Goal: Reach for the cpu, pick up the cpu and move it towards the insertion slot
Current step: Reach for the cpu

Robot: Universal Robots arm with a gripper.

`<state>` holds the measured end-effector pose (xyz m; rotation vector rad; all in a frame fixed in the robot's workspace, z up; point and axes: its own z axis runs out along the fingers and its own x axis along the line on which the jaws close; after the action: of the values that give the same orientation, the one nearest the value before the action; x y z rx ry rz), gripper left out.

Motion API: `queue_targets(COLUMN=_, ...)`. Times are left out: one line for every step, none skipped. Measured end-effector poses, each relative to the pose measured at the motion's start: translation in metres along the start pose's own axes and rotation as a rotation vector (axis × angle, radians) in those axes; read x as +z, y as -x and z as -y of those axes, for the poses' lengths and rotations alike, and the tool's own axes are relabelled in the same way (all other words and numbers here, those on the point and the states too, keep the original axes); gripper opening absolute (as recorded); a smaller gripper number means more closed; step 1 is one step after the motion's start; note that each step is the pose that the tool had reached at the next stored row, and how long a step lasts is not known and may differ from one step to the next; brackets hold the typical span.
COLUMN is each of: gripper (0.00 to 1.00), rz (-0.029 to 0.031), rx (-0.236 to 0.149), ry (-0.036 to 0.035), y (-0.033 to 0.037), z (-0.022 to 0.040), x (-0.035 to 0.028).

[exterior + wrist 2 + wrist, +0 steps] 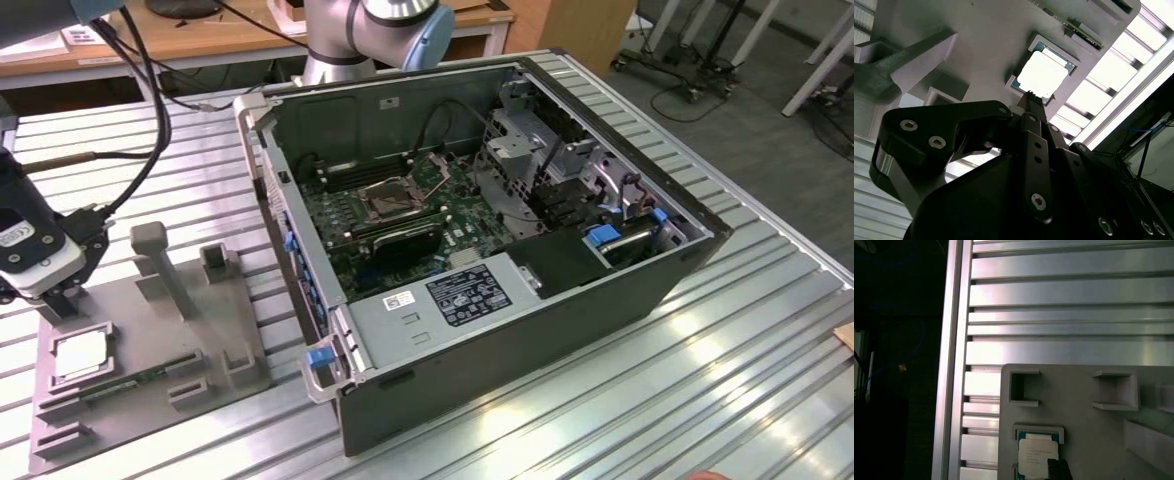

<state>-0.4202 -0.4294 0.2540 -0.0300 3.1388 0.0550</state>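
A: Right, nearest first. On the gripper (pixel 1030 94), fingers drawn together into one narrow tip, gripping nothing, poised at one edge of the cpu (pixel 1043 75). Contact, cannot tell.
B: Why does the cpu sit there?
A: Lies flat, pale face up, in a square recess of the grey fixture (pixel 134 330); the walls keep it located. Not lifted.
B: Farther off?
A: Well apart, the insertion slot (pixel 391 200), inside the open computer case (pixel 534 330), bare to reach from above.
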Motion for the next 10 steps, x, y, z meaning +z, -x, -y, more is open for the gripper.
queue_targets(gripper=0.10, rz=0.0001, rx=0.000, ry=0.0001, y=-0.0001, z=0.0000, x=0.0001)
queue_targets(gripper=0.10, rz=0.0002, rx=0.000, ry=0.0001, y=-0.0005, z=0.0001, x=0.0002)
queue_targets(gripper=0.10, rz=0.0001, rx=0.000, ry=0.0000, y=-0.0010, z=0.0002, x=0.0003)
queue_targets(gripper=0.10, rz=0.0002, rx=0.000, ry=0.0000, y=-0.0017, z=0.0002, x=0.0004)
queue_targets(gripper=0.10, rz=0.0003, rx=0.000, ry=0.0000, y=-0.0024, z=0.0004, x=0.0007)
queue_targets(gripper=0.10, rz=0.0005, rx=0.000, ry=0.0000, y=-0.0030, z=0.0007, x=0.0010)
queue_targets(gripper=0.10, rz=0.0007, rx=0.000, ry=0.0000, y=-0.0037, z=0.0011, x=0.0014)
queue_targets(gripper=0.10, rz=0.0008, rx=0.000, ry=0.0000, y=-0.0044, z=0.0016, x=0.0018)
queue_targets(gripper=0.10, rz=0.0008, rx=0.000, ry=0.0000, y=-0.0051, z=0.0025, x=0.0024)
queue_targets(gripper=0.10, rz=0.0009, rx=0.000, ry=0.0000, y=-0.0057, z=0.0035, x=0.0029)
